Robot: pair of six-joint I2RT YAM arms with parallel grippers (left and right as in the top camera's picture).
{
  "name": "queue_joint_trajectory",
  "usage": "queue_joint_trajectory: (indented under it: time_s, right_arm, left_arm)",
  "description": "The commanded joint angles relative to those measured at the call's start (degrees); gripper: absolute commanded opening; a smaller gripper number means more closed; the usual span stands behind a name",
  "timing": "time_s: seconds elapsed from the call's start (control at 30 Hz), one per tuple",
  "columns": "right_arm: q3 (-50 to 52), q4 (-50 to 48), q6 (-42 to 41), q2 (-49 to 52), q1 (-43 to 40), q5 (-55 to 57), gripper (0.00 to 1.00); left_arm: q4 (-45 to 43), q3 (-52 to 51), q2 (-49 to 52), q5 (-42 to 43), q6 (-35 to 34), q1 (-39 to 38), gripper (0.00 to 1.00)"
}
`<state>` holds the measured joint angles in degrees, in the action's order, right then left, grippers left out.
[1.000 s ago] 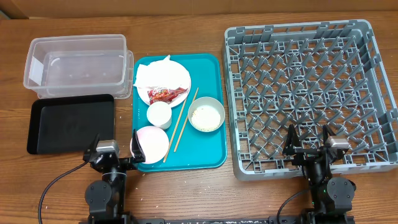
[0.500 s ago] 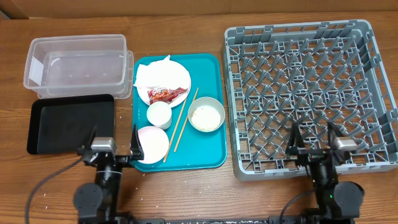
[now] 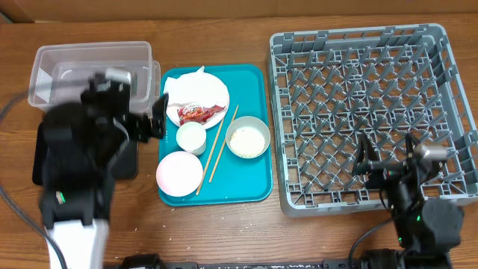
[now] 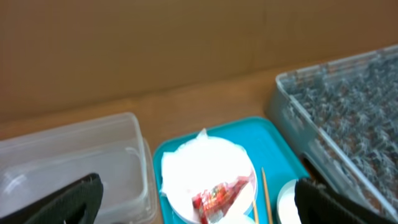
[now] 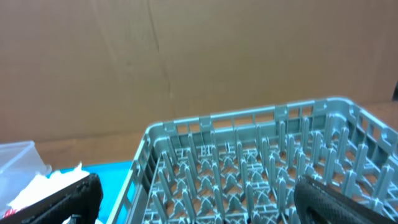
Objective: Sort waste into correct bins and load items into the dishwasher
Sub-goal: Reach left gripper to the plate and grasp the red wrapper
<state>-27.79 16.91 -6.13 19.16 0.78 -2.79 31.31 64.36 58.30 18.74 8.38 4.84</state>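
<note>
Left arm (image 3: 75, 164) raised high toward the overhead camera, outline blurred. Left gripper (image 3: 125, 104) jaws spread wide, one finger in each lower corner of its wrist view. Right arm (image 3: 422, 224) raised, folded over its base. Right gripper (image 3: 385, 158) jaws also wide apart, holding nothing

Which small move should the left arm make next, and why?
Probably lower the left gripper toward the red snack wrapper: its jaws stand open and empty, and the left wrist view faces the white plate carrying wrapper and paper napkin.
</note>
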Motion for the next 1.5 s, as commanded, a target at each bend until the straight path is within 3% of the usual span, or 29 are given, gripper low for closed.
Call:
queue_joint_trajectory:
  time_s: [0.0, 0.23, 0.57, 0.97, 1.47]
  right_arm:
    - [-7.89, 3.34, 0.20, 6.82, -0.15, -0.35, 1.00]
    - [-26.14, 18.49, 0.20, 25.94, -0.15, -1.46, 1.00]
    - [-29.44, 22.10, 0.17, 37.70, -0.15, -2.54, 1.00]
    - [-29.44, 23.37, 0.20, 39.91, -0.15, -2.91, 1.00]
    - [-29.44, 23.52, 0.17, 39.91, -0.15, -2.91, 1.00]
  left_arm:
    - [7.98, 13.99, 10.43, 5.40, 9.14, -0.22, 1.00]
    - [33.03, 38.07, 32.46, 4.48, 26.34, -7.08, 1.00]
    - [30.08, 38.66, 44.61, 4.20, 27.23, -9.16, 1.00]
    - [24.96, 38.66, 60.52, -16.57, 34.53, -14.08, 1.00]
    - [23.85, 38.66, 69.90, -17.46, 37.90, -16.98, 1.00]
